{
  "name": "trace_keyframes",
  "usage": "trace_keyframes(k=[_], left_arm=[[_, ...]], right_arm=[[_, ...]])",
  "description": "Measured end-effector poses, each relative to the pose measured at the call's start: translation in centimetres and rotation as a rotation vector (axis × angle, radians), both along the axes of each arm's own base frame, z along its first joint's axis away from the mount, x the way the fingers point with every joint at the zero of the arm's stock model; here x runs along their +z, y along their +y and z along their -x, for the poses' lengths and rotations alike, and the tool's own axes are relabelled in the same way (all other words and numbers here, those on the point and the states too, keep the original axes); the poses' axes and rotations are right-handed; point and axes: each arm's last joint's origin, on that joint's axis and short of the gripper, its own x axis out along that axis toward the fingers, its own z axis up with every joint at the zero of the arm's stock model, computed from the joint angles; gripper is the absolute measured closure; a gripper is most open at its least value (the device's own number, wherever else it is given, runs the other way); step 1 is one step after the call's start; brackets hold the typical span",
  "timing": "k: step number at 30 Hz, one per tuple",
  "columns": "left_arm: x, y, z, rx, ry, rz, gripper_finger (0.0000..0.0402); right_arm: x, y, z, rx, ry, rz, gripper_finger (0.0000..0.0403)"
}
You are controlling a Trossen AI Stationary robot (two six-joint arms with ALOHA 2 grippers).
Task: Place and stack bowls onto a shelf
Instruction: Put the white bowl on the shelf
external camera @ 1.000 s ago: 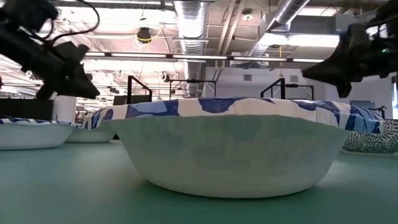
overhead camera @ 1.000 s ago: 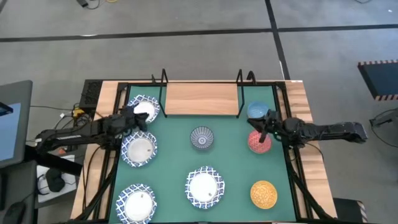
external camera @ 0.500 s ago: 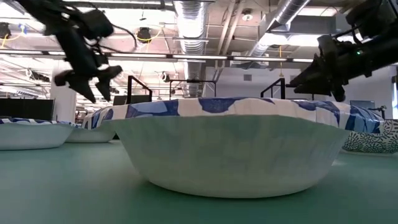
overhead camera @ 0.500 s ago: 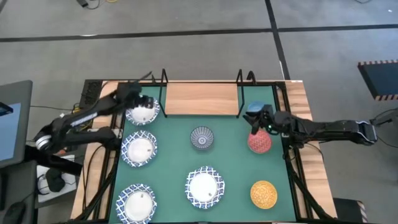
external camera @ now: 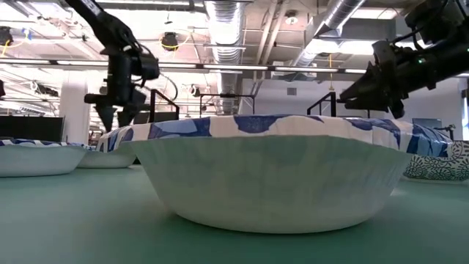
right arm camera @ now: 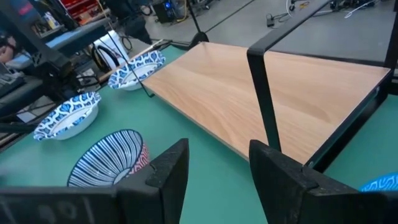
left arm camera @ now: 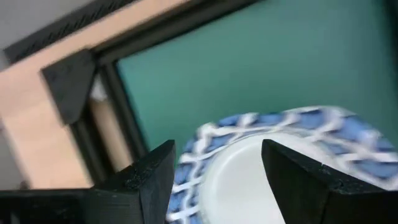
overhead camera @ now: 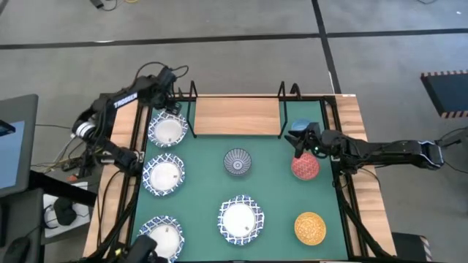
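Four wide blue-and-white bowls sit on the green mat: one at the far left (overhead camera: 167,130), two nearer on the left (overhead camera: 163,175) (overhead camera: 162,237), and one near centre (overhead camera: 239,219). The smaller bowls are grey-blue (overhead camera: 237,162), red (overhead camera: 306,166), yellow-gold (overhead camera: 310,226) and light blue (overhead camera: 301,128). The wooden shelf (overhead camera: 238,115) lies at the far edge. My left gripper (overhead camera: 172,108) points down, open, just above the far-left bowl (left arm camera: 267,162). My right gripper (overhead camera: 298,139) is open and nearly level, over the light blue bowl and facing the shelf (right arm camera: 267,93).
Black wire posts (overhead camera: 191,91) (overhead camera: 281,91) stand at the shelf's ends, with one upright (right arm camera: 264,93) close in front of my right gripper. A black frame (overhead camera: 139,139) borders the mat. In the low view the near-centre bowl (external camera: 271,169) fills the foreground.
My left arm has swung from beside the left-middle bowl toward the table's far edge. Its gripper has tipped to point down over the far-left bowl and has opened. My right gripper has shifted a little from over the red bowl toward the light blue one.
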Motion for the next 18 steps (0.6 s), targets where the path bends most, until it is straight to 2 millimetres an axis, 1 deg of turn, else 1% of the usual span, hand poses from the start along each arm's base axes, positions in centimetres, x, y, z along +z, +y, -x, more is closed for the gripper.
trace_keyframes(k=[6,12,16,18], left_arm=[[-2.0,0.8,-0.2,0.008,0.056,0.077,0.0177],[-2.6,1.2,-0.1,0.029,0.058,0.064,0.0177],[-3.5,1.4,0.7,0.003,0.063,0.063,0.0180],[-3.6,1.6,0.8,-0.015,0.064,0.054,0.0189]], right_arm=[[-0.1,0.0,0.0,0.010,0.030,0.023,0.0206],[-0.4,0.1,0.1,0.054,0.070,0.037,0.0206],[-0.4,0.1,0.1,0.078,0.107,0.096,0.0206],[-0.3,0.0,0.1,0.062,0.109,0.134,0.0206]])
